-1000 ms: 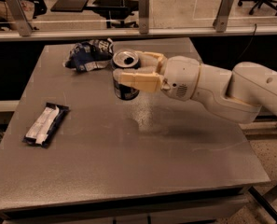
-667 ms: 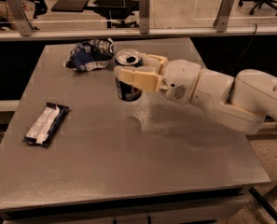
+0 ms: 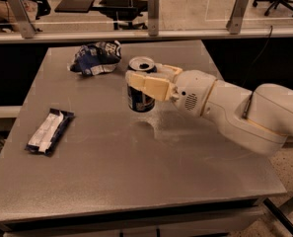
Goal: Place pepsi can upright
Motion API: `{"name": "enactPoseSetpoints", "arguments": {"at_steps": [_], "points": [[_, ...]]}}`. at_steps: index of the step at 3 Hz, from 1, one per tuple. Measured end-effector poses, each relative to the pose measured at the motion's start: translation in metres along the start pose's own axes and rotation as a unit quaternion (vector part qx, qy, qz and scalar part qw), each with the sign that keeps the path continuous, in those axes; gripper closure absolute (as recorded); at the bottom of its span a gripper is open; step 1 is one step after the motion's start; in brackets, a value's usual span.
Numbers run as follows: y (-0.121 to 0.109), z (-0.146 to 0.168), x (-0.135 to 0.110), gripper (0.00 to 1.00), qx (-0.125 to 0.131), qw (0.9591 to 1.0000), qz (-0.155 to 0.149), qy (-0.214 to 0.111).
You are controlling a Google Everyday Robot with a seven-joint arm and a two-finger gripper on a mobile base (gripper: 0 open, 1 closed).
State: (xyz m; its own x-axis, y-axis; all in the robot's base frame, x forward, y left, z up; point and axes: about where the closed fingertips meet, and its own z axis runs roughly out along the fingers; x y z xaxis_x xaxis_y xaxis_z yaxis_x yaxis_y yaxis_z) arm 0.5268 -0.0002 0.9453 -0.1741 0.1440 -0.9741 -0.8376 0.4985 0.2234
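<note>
The pepsi can [image 3: 139, 102] is dark blue with a silver open top. It stands upright near the middle of the grey table [image 3: 136, 177], a little behind centre, with its base at or just above the surface. My gripper [image 3: 144, 74] reaches in from the right on a white arm. Its cream fingers [image 3: 151, 86] close on the can's upper half, one on the near side and one on the far side. The near finger hides part of the can's body.
A crumpled blue-and-white snack bag [image 3: 95, 58] lies behind and to the left of the can. A flat dark bar wrapper with a white panel [image 3: 48, 131] lies near the left edge. A glass rail with metal posts [image 3: 153, 6] runs behind the table.
The gripper and the can have shifted slightly to the right and downward. The can stays upright in the fingers. The bag and wrapper have not moved.
</note>
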Motion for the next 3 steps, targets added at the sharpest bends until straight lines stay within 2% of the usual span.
{"name": "enactPoseSetpoints", "arguments": {"at_steps": [1, 2, 3], "points": [[-0.006, -0.007, 0.008, 1.0, 0.013, 0.9998, 0.015, -0.006], [-0.013, -0.012, 0.019, 1.0, 0.011, 0.9998, 0.018, -0.007], [-0.017, -0.015, 0.028, 0.84, 0.011, 0.9998, 0.017, 0.009]]}}
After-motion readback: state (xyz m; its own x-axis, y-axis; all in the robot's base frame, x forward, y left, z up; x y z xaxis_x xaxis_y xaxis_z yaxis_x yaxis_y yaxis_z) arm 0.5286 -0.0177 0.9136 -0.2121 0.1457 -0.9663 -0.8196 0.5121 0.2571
